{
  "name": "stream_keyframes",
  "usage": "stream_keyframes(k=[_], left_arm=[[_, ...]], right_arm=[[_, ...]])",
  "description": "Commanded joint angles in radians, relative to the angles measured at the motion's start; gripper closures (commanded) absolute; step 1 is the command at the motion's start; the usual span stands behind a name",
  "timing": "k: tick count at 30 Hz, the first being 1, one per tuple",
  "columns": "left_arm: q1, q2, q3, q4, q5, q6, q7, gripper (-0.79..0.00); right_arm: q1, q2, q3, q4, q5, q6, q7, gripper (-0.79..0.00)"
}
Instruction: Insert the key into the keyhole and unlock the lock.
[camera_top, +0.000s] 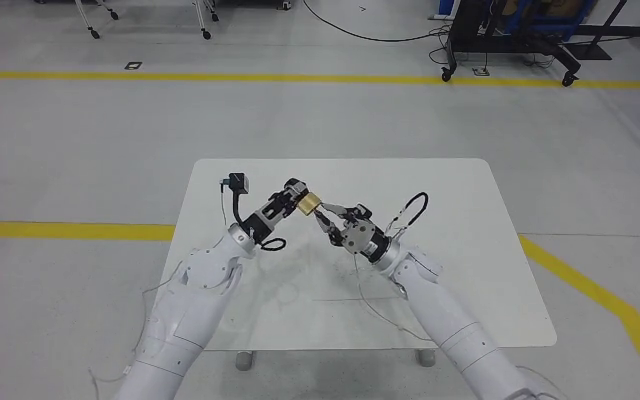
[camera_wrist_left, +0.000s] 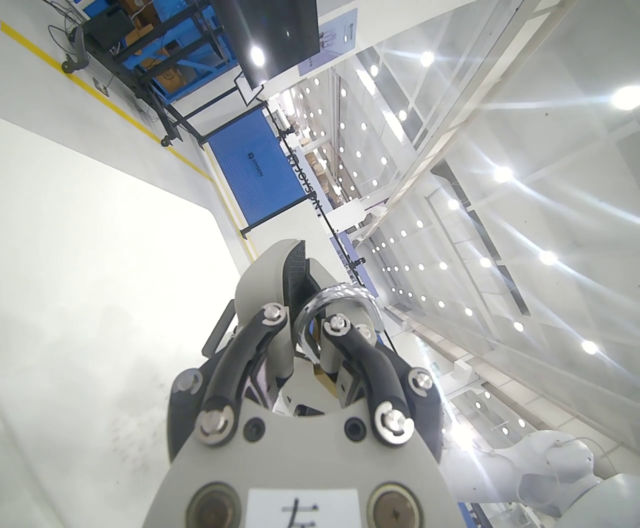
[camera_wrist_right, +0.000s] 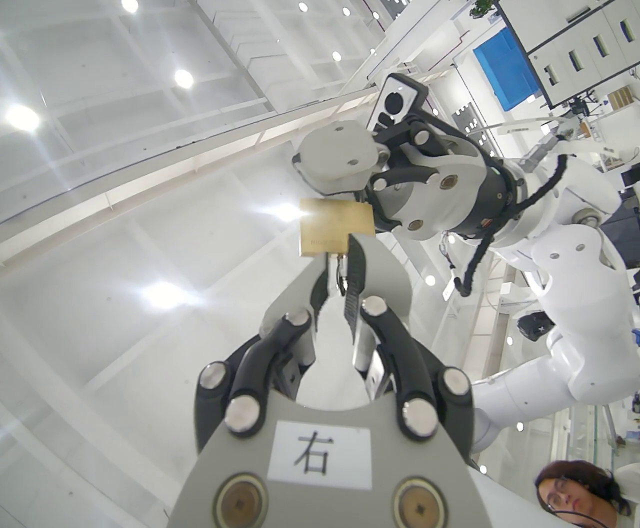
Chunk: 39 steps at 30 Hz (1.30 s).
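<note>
A brass padlock is held in the air above the middle of the white table. My left gripper is shut on it. In the left wrist view the silver shackle curves out between the fingers of that gripper, and a bit of brass body shows below it. My right gripper meets the lock from the other side. In the right wrist view this gripper is slightly open around a small silver key. The key's tip is at the underside of the padlock, which my left gripper holds from behind.
Both grippers hang well above the tabletop, which has bare room on every side of them. A yellow floor line runs past the table. A dark wheeled rack stands far back on the right.
</note>
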Motion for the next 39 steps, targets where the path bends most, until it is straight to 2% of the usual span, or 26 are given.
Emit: stream_keyframes(k=[1,8,13,18,21,25,34,35,37,38,39], left_arm=[[0.0,0.0,-0.003,0.001,-0.016,0.001,-0.007,0.0],[-0.007,-0.004,0.027,0.001,0.002,0.038,-0.044,0.0],[-0.044,-0.011,0.132,0.006,0.268,0.121,-0.066,0.0],[-0.091,-0.029,0.256,0.037,0.47,0.253,-0.092,0.0],[-0.121,-0.039,0.316,0.064,0.592,0.316,-0.098,0.0],[-0.14,-0.054,0.367,0.082,0.657,0.355,-0.087,0.0],[-0.162,-0.067,0.381,0.12,0.673,0.369,-0.084,0.0],[-0.163,-0.067,0.38,0.122,0.675,0.368,-0.084,-0.052],[-0.167,-0.067,0.377,0.126,0.684,0.368,-0.085,-0.351],[-0.168,-0.067,0.372,0.128,0.684,0.368,-0.084,-0.779],[-0.169,-0.066,0.366,0.13,0.686,0.368,-0.083,-0.785]], right_arm=[[-0.023,0.012,0.045,-0.032,-0.03,-0.029,0.023,-0.785],[-0.211,0.059,0.275,-0.256,-0.07,-0.16,0.017,-0.785],[-0.373,0.077,0.423,-0.434,-0.09,-0.262,-0.051,-0.785],[-0.478,0.08,0.482,-0.538,-0.104,-0.324,-0.076,-0.785],[-0.497,0.08,0.487,-0.551,-0.101,-0.327,-0.081,-0.785],[-0.492,0.079,0.478,-0.54,-0.114,-0.322,-0.101,-0.785],[-0.492,0.079,0.478,-0.54,-0.114,-0.322,-0.101,-0.785],[-0.492,0.079,0.478,-0.54,-0.114,-0.322,-0.101,-0.785],[-0.492,0.079,0.478,-0.54,-0.114,-0.322,-0.101,-0.785],[-0.492,0.079,0.478,-0.54,-0.114,-0.322,-0.101,-0.785],[-0.492,0.079,0.478,-0.54,-0.114,-0.322,-0.101,-0.785]])
